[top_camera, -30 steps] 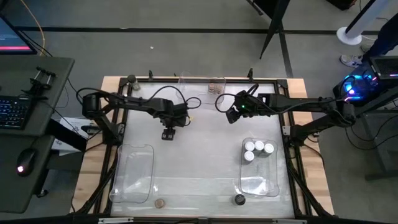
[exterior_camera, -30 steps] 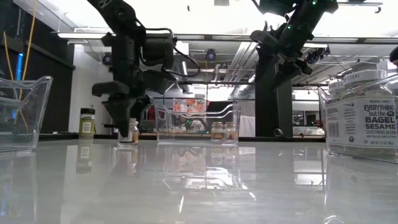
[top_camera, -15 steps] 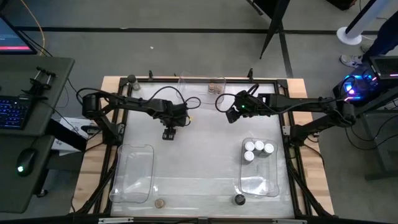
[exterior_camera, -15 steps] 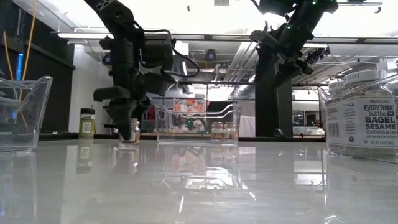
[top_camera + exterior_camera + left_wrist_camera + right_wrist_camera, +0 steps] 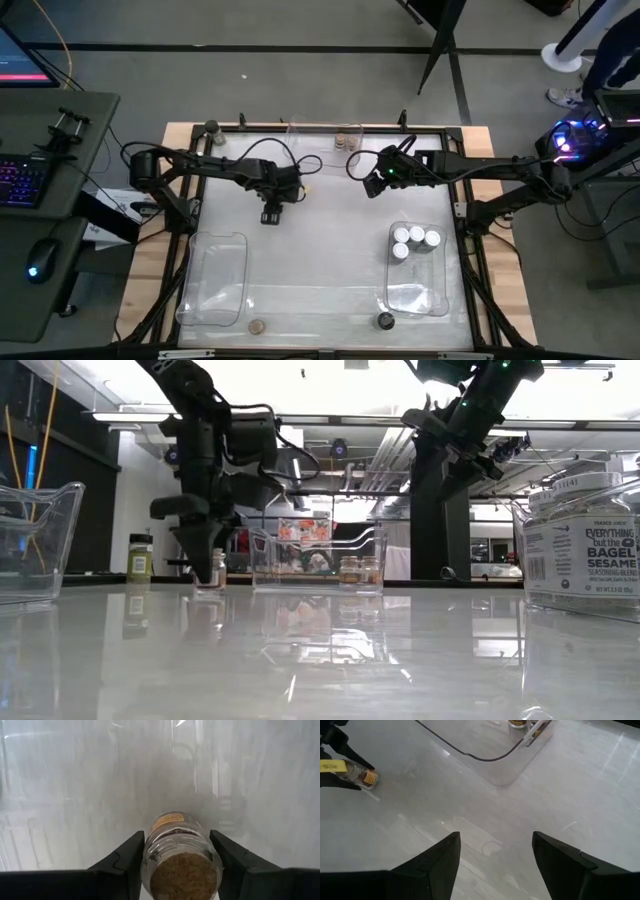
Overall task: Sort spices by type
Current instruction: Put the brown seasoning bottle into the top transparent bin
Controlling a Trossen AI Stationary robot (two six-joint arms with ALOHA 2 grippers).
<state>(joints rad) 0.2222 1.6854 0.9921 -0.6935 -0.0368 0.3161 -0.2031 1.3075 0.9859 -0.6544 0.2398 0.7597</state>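
Toward the counter's [image 5: 330, 215] far edge, your left pincer [image 5: 177, 852] is straddling a tan-lidded jar [image 5: 181, 865], fingers closed on it and gripping.

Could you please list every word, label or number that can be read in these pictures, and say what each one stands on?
"EVERYTHING but the BAGEL SESAME SEASONING BLEND": label of the large clear glass jar with a white lid at the near right edge of the low view.
Print on that jar's lid rim: too blurred to read.
Yellow label on the small clear cork-topped jar between the left gripper's fingers: too blurred to read.
Small green-filled jar at the back: label too small to read.
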